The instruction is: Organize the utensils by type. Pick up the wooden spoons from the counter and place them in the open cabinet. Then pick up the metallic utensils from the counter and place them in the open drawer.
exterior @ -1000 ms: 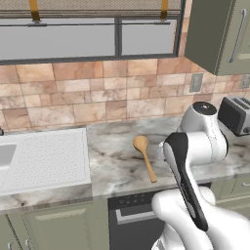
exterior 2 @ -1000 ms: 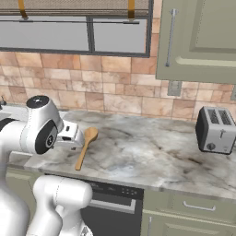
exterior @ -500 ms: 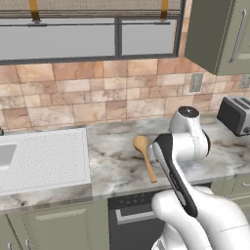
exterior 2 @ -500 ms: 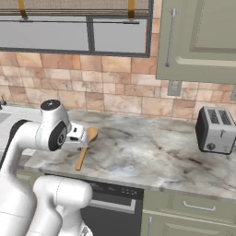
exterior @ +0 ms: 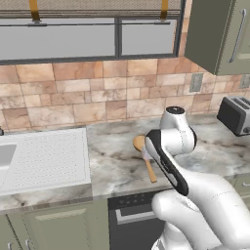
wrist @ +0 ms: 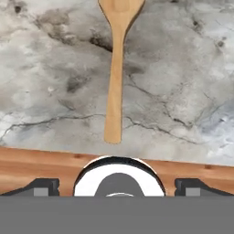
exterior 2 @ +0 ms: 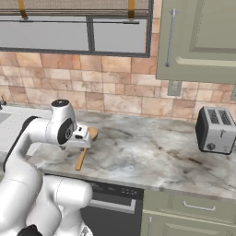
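In the left base view the white arm bent forward from the lower right, its elbow folded over the grey-white marbled stone bench (exterior: 117,161), its hand just above the long orange-tan wooden spoon with a round bowl (exterior: 146,158), which lay flat near the front edge. A ribbed white drainboard (exterior: 44,158) sat to the left and a silvery two-slot toaster (exterior: 237,114) to the right. In the right base view the pincer (exterior 2: 82,140) hung low over the spoon, well to the left of a pale sage-green wall cabinet with a metal bar handle (exterior 2: 198,41). In the hand view the spoon's smooth handle ran straight away from the camera; the pincer's two dark tips stood wide apart, released, gripping nothing.
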Available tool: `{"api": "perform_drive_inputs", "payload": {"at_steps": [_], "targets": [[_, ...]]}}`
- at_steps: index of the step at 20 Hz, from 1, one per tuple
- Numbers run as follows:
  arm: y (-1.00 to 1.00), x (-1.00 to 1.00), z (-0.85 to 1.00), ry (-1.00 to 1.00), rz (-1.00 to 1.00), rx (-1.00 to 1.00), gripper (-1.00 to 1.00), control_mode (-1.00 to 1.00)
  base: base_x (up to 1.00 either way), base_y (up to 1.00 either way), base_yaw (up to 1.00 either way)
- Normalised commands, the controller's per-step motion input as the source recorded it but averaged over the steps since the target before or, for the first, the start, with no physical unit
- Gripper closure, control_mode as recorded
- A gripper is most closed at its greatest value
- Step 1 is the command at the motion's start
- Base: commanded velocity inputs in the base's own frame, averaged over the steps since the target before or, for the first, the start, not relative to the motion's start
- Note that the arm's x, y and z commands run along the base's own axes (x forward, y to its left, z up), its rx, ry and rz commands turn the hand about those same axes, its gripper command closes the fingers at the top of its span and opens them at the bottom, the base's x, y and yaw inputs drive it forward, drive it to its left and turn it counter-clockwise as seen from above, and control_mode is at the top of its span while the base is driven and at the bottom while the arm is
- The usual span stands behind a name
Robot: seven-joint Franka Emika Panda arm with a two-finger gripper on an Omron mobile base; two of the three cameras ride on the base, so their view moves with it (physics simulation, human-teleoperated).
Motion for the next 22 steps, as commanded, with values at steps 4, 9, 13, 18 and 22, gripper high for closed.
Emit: {"api": "perform_drive_inputs", "payload": {"at_steps": [4, 9, 13, 18, 22], "targets": [[0.03, 0.41, -0.29, 0.13, 0.0, 0.0, -1.0, -1.0, 0.0, 0.0, 0.0], [0.1, 0.44, -0.33, 0.1, 0.0, 0.0, -1.0, -1.0, 0.0, 0.0, 0.0], [0.05, 0.33, -0.43, 0.02, -0.01, 0.0, -1.0, -1.0, 0.0, 0.0, 0.0], [0.04, 0.38, -0.42, 0.01, -0.01, 0.0, -1.0, -1.0, 0.0, 0.0, 0.0], [0.0, 0.32, -0.44, 0.01, -0.01, 0.0, -1.0, -1.0, 0.0, 0.0, 0.0]]}}
